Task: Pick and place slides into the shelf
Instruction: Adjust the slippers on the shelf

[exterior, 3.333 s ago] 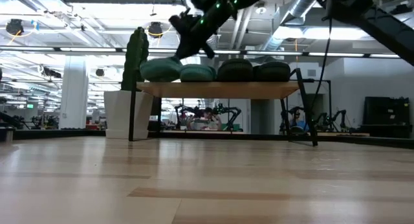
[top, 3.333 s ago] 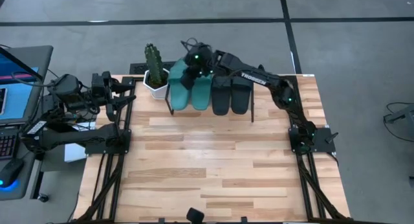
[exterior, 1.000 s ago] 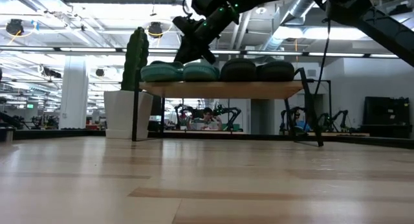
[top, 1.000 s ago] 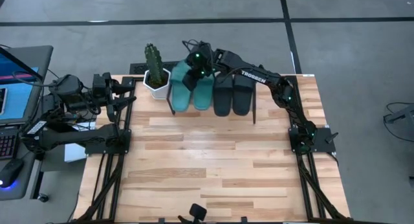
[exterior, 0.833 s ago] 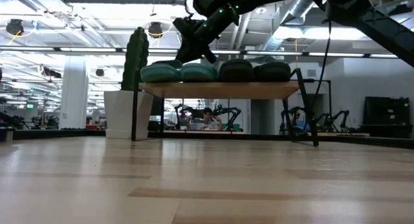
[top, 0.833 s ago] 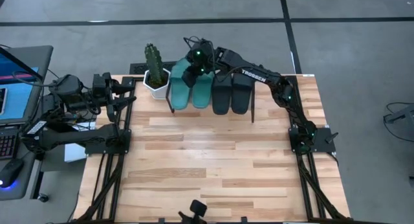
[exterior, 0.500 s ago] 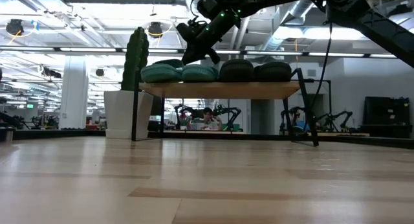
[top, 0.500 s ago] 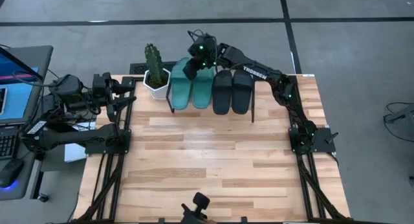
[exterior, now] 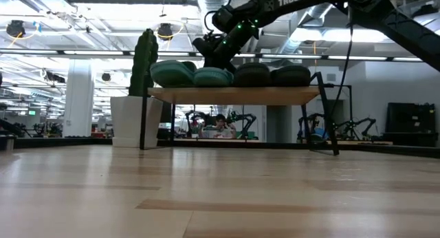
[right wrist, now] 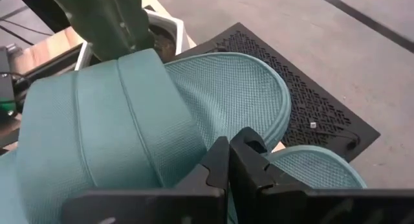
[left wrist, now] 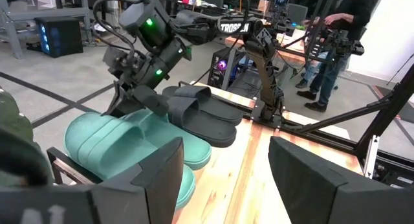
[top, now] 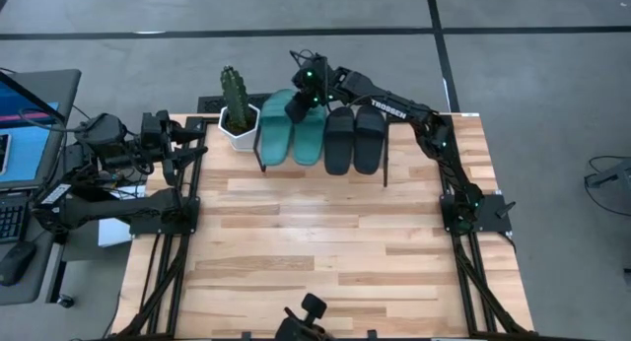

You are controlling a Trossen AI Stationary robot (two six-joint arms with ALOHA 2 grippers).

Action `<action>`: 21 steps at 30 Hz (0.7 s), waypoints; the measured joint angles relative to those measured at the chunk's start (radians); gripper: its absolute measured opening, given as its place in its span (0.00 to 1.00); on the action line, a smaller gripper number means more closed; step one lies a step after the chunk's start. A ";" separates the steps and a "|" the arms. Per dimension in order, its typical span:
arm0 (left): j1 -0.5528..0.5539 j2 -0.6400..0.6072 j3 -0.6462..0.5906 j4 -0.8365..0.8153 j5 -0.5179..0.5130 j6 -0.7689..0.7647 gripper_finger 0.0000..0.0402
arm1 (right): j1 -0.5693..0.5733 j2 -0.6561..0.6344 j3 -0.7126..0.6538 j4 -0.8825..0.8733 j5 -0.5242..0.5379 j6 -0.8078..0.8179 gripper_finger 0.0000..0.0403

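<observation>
Four wide-strapped open-toe slides are lined up side by side on the small low shelf with a light wood top and thin black legs [top: 386,162]: two teal green slides [top: 292,136] and two black slides [top: 354,139]. Their long axes are all laid parallel, running from the shelf's front edge toward the far edge of the light plank desk [top: 325,242].

The right tool [top: 299,106] is poised over the far ends of the teal pair, at the seam between them. In the right wrist view its two dark fingers [right wrist: 220,164] are pressed together with nothing between them; the ribbed footbeds are seen just beyond the tips, one to each side, so nothing is grasped. From this tool the teal slides lie directly beneath and stretch away toward the desk's open middle, while the black pair lies just beside, on the side of the right arm's base. A green cactus in a white pot [top: 235,109] stands close on the opposite side, just past the outer teal slide.

The left tool [top: 193,127] is parked well apart at the desk's left edge, its fingers spread wide and empty, as its own wrist view shows. The right arm is plainly the nearer one.

With every slide apparently seated, the placing is judged essentially done; any withdrawal would best be made upward, clear of the cactus and straps.
</observation>
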 joint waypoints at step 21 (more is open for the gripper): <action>0.000 0.000 0.000 0.000 -0.006 -0.019 0.53 | 0.020 -0.049 0.003 0.055 -0.009 -0.036 0.00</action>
